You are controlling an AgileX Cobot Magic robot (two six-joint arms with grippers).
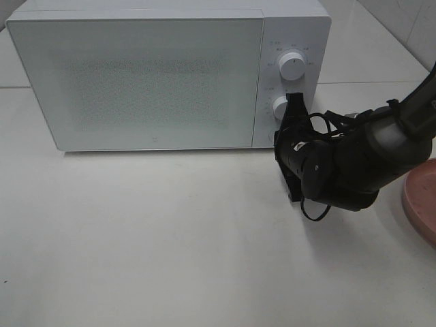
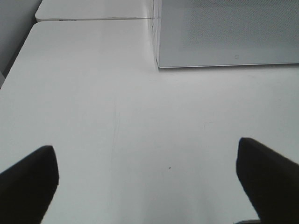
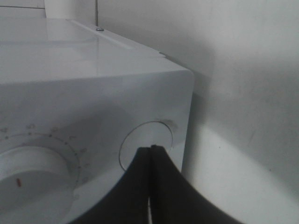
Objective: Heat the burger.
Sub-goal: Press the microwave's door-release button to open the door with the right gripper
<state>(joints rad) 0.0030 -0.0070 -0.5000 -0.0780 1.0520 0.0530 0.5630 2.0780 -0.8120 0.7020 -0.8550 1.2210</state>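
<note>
The burger is out of view in every frame. The white microwave stands at the back with its door closed. My right gripper is shut, holds nothing, and points at the lower knob on the microwave's control panel. In the right wrist view, the right gripper has its closed tips against a round button beside a dial. My left gripper is open over bare table, with its fingers wide apart and nothing between them. The microwave's front corner lies ahead of it.
A pink plate sits at the right edge of the table, partly cut off, next to the right arm. The upper knob is on the panel above the gripper. White tabletop stretches in front of the microwave.
</note>
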